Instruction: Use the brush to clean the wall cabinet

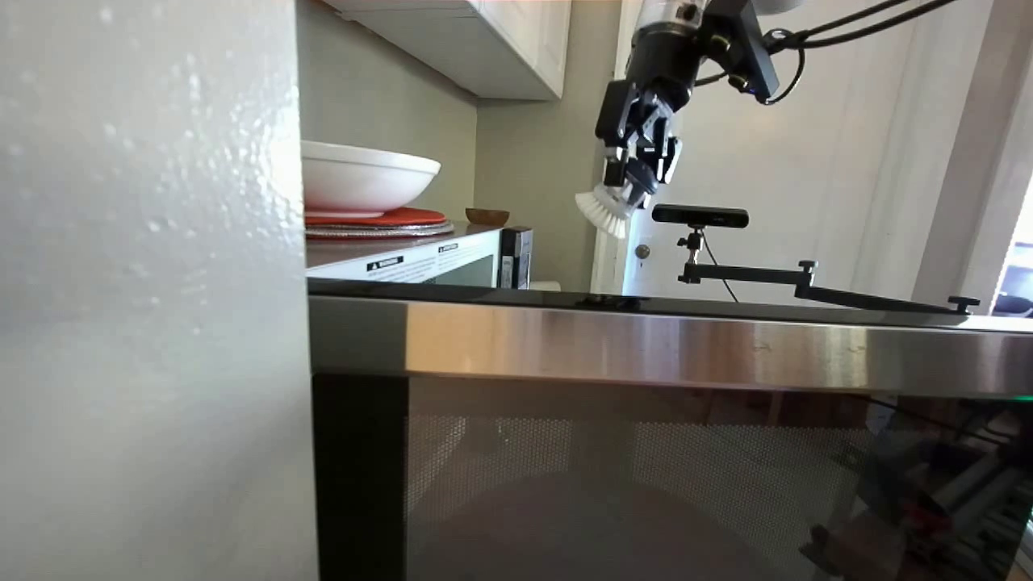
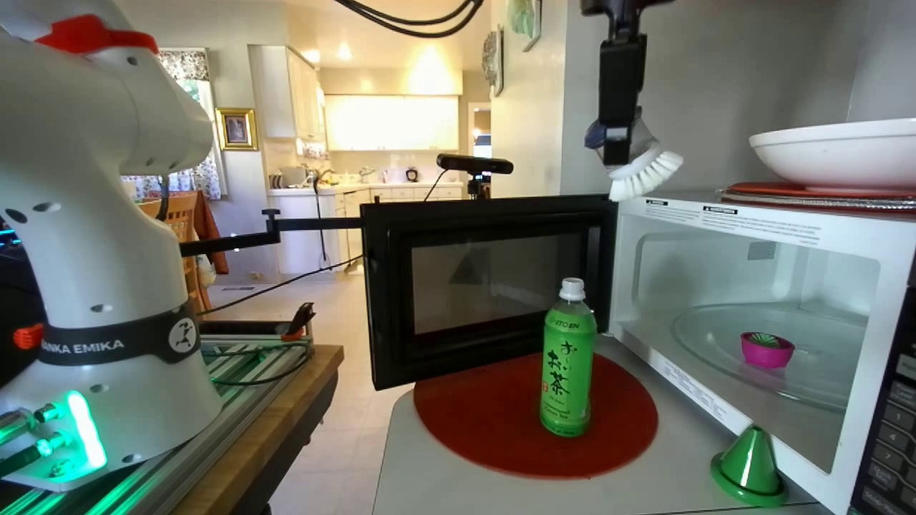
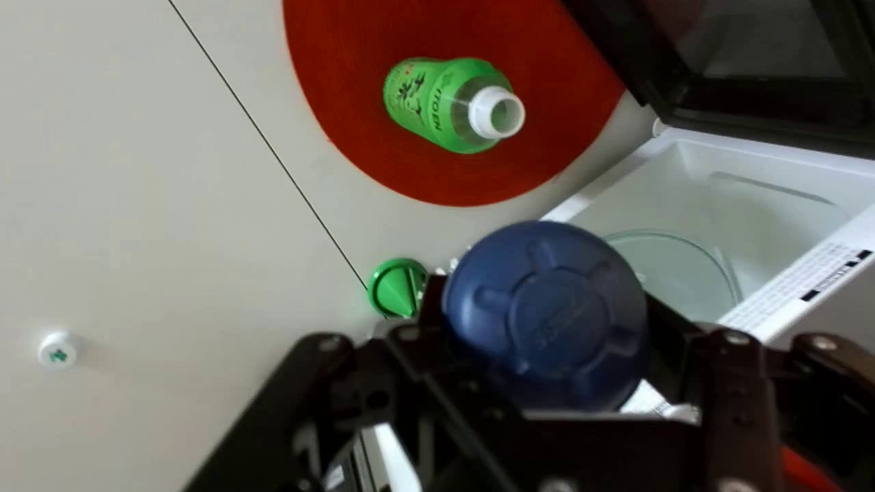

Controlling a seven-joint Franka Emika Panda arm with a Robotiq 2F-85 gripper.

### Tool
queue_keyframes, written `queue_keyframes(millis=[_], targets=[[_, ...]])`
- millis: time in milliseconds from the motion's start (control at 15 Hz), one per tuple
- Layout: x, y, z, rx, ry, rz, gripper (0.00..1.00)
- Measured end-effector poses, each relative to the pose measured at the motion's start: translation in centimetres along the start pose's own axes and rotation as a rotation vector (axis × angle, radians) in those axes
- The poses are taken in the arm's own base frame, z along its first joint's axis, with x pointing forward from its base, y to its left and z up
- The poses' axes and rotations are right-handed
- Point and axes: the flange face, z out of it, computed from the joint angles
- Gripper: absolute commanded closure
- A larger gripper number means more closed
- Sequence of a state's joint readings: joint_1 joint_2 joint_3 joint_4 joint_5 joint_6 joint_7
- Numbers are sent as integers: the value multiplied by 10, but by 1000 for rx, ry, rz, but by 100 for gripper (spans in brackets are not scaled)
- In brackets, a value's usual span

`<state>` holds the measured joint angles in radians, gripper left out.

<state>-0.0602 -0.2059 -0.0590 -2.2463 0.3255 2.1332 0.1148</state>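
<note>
The brush has a blue knob and white bristles. My gripper (image 1: 641, 169) is shut around the knob, and the bristles (image 1: 601, 211) point down and to the left in an exterior view. The brush (image 2: 646, 172) hangs from the gripper (image 2: 617, 146) above the microwave's front in an exterior view. In the wrist view the blue knob of the brush (image 3: 547, 311) sits between the fingers and hides the bristles. The wall cabinet (image 1: 452, 44) is off-white, at the top of an exterior view. The gripper is lower and to its right, apart from it. The cabinet is out of view elsewhere.
A microwave (image 2: 751, 222) stands with its door (image 2: 494, 214) open. A white bowl (image 2: 844, 154) rests on red mats on top. A green bottle (image 2: 567, 372) stands on a red round mat (image 2: 472, 429). A green cone (image 2: 750, 468) and a camera mount (image 1: 742, 275) are nearby.
</note>
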Motion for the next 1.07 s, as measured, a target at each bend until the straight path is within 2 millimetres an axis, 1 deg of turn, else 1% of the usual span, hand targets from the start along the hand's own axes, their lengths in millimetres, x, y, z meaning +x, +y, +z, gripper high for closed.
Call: queue_keyframes(millis=[333, 400, 533, 600, 733, 800, 1000, 1067], targets=[[-5, -37, -59, 45, 110, -115, 65], [-4, -43, -69, 52, 124, -127, 40], [-2, -52, -87, 63, 144, -144, 40], [-1, -53, -90, 64, 145, -147, 40], [-1, -53, -88, 63, 142, -148, 40], [0, -53, -87, 62, 141, -151, 65], [0, -54, -88, 62, 147, -154, 65], [2, -58, -94, 66, 162, -161, 65]])
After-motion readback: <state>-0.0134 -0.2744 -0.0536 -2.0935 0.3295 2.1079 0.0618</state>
